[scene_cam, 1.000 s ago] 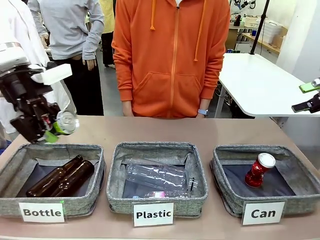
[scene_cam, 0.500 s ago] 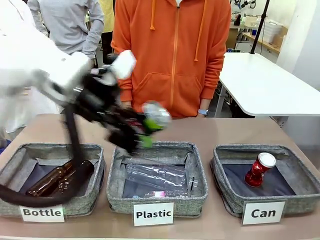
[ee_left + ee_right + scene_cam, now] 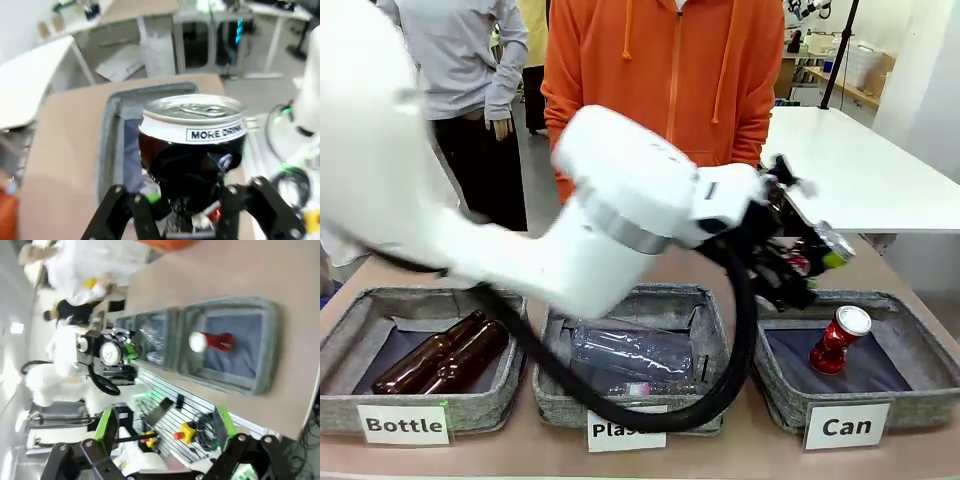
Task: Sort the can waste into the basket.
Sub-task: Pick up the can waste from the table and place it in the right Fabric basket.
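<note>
While the left arm stretches across the table, its left gripper point(image 3: 817, 262) sits above the near-left corner of the "Can" basket point(image 3: 920, 405), jaws clamped on the dark crushed can point(image 3: 192, 150), silver top point(image 3: 192, 109) and "MORE DRINK" print facing the wrist camera. Inside that basket, the red can point(image 3: 837, 342) lies tilted, silver top up. Well away from the basket, the right gripper point(image 3: 162, 432) hangs with jaws wide apart, gripping nothing.

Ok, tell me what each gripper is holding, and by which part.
The left gripper is shut on the dark can, clamping its crushed lower body, silver top away from the wrist. The right gripper is open, holding nothing.
</note>
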You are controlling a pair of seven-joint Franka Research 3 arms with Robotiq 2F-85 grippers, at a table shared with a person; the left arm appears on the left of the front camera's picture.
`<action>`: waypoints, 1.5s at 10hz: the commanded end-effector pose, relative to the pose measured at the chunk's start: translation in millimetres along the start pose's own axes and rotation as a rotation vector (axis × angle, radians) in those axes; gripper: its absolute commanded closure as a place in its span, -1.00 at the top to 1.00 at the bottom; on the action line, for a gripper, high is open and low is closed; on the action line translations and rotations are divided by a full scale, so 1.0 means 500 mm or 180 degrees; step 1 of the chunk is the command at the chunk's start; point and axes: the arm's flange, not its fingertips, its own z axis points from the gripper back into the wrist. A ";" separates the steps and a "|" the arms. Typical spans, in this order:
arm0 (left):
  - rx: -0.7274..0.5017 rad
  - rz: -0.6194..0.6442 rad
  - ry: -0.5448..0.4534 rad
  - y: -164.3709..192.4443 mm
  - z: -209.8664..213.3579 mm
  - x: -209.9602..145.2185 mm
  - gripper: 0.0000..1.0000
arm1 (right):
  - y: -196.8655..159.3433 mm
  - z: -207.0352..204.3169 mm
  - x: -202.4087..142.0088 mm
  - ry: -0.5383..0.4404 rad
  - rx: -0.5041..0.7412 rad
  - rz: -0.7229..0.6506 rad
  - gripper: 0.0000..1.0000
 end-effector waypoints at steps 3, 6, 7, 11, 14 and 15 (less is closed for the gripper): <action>-0.0315 -0.0089 0.0441 0.116 -0.149 0.111 -1.00 | -0.020 0.008 -0.014 0.0050 -0.0163 -0.0083 1.00; -0.0271 -0.0127 0.0472 0.098 -0.141 0.064 -1.00 | -0.020 0.008 -0.014 0.0050 -0.0163 -0.0083 1.00; -0.0271 -0.0127 0.0472 0.098 -0.141 0.064 -1.00 | -0.020 0.008 -0.014 0.0050 -0.0163 -0.0083 1.00; -0.0487 -0.0186 0.0572 0.116 -0.168 0.075 0.60 | -0.020 0.008 -0.014 0.0050 -0.0163 -0.0083 1.00; -0.0490 -0.0211 0.0612 0.105 -0.163 0.080 1.00 | -0.020 0.008 -0.014 0.0050 -0.0163 -0.0083 1.00; -0.0480 -0.0188 0.0610 0.101 -0.156 0.076 0.84 | -0.020 0.008 -0.014 0.0050 -0.0163 -0.0083 1.00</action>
